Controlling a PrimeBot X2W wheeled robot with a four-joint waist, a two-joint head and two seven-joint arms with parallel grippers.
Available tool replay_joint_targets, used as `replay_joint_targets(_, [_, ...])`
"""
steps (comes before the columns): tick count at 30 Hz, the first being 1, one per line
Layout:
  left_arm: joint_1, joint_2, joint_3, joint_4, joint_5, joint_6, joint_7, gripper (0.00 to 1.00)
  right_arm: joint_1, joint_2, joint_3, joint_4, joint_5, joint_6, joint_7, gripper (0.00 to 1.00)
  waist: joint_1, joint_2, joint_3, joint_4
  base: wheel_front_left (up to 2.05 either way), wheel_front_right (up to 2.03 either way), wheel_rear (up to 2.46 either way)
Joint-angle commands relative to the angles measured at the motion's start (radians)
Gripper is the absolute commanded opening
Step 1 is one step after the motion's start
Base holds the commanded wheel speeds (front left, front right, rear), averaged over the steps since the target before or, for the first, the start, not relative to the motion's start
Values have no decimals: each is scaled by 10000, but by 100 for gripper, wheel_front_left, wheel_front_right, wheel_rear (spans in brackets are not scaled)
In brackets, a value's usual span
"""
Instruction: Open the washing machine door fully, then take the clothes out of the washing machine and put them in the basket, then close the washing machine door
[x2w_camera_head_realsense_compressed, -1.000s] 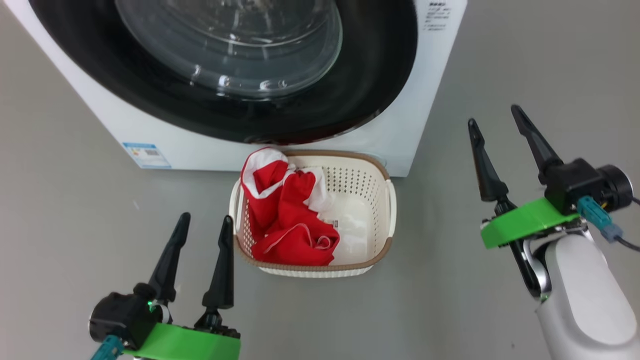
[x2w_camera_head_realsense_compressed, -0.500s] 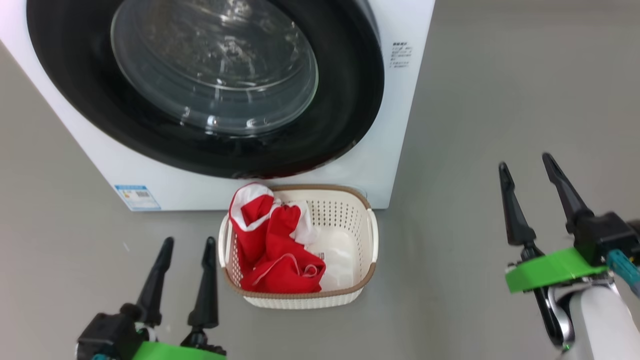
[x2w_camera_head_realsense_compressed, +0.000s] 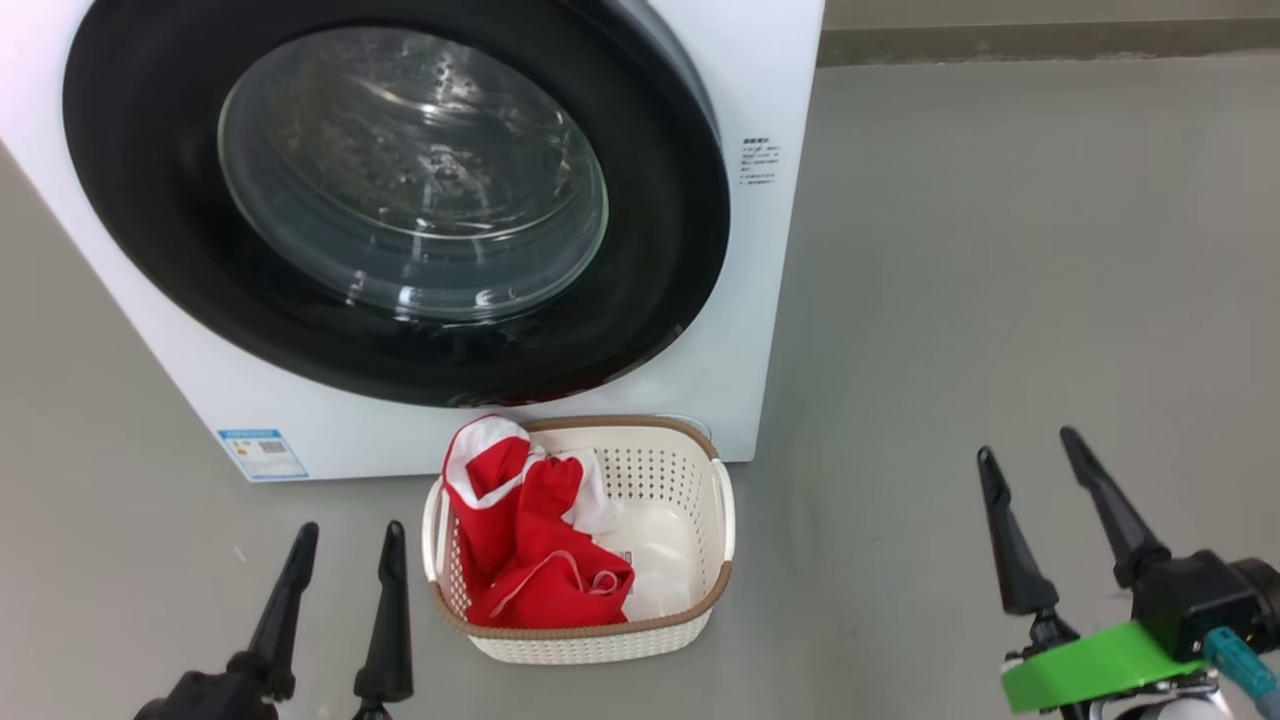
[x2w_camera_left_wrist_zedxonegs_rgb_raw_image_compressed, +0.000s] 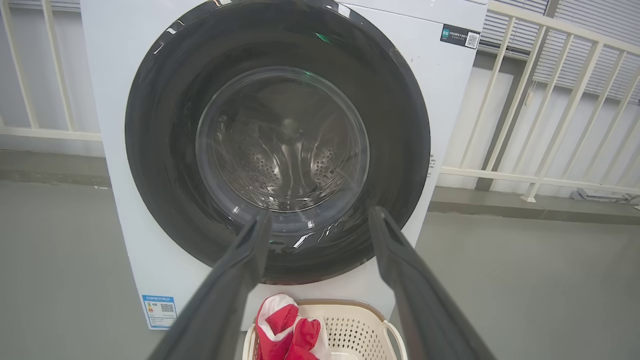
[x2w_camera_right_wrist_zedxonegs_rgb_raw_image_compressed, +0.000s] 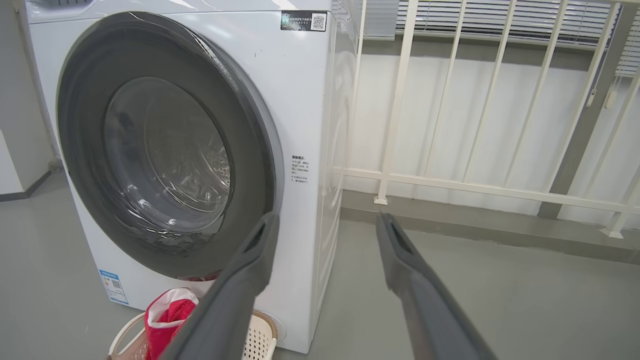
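The white washing machine (x2w_camera_head_realsense_compressed: 770, 90) stands ahead with its round black-rimmed door (x2w_camera_head_realsense_compressed: 160, 250) shut flat against the front, glass bowl in the middle. Through the glass of the door (x2w_camera_left_wrist_zedxonegs_rgb_raw_image_compressed: 150, 165) the steel drum shows. On the floor just in front sits the cream basket (x2w_camera_head_realsense_compressed: 715, 555), and the red clothes (x2w_camera_head_realsense_compressed: 520, 570) with white trim lie in its left half. My left gripper (x2w_camera_head_realsense_compressed: 347, 535) is open, low and just left of the basket. My right gripper (x2w_camera_head_realsense_compressed: 1028, 445) is open, well off to the basket's right, holding nothing. The door (x2w_camera_right_wrist_zedxonegs_rgb_raw_image_compressed: 75, 75) stands left of my right fingers.
Grey floor (x2w_camera_head_realsense_compressed: 1000, 250) stretches to the right of the machine. A white railing (x2w_camera_right_wrist_zedxonegs_rgb_raw_image_compressed: 475, 185) on a low kerb runs behind and to the right. A blue sticker (x2w_camera_head_realsense_compressed: 262, 453) marks the machine's lower left corner.
The head camera has tilted up, so machine, basket and both grippers sit lower in the picture. Both grippers stay open; the clothes lie the same in the basket.
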Motion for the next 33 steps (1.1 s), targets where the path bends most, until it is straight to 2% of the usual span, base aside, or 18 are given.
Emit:
replay_joint_targets(1, [-104, 153, 355, -317, 156, 63, -90, 100, -57, -68, 301, -359, 32, -11, -36, 100, 0, 0, -71, -85, 0, 0, 0])
replay_joint_targets(18, [386, 87, 337, -559, 531, 412, -90, 100, 376, -68, 215, -688, 217, -11, -36, 100, 0, 0, -309, -232, 0, 0, 0])
replay_joint_targets(19, [517, 15, 16, -296, 450, 356, 2, 0, 461, 17, 31, -400, 187, 0, 0, 0, 0, 0, -311, -235, 0, 0, 0])
replay_joint_targets(26, [643, -102, -53, 393, 195, 325, 128, 0, 657, 165, 103, 293, 474, 0, 83, 0, 1, 0, -308, -231, 0, 0, 0])
replay_joint_targets(30, [591, -99, 4, 438, -250, 277, 244, 0, 612, 137, 105, 323, 971, -1, 183, 0, 22, 0, -319, -224, 0, 0, 0])
replay_joint_targets(33, [551, -96, 47, 479, -584, 242, 330, 0, 576, 117, 108, 357, 1343, -1, 258, 0, 10, 0, -309, -219, 0, 0, 0])
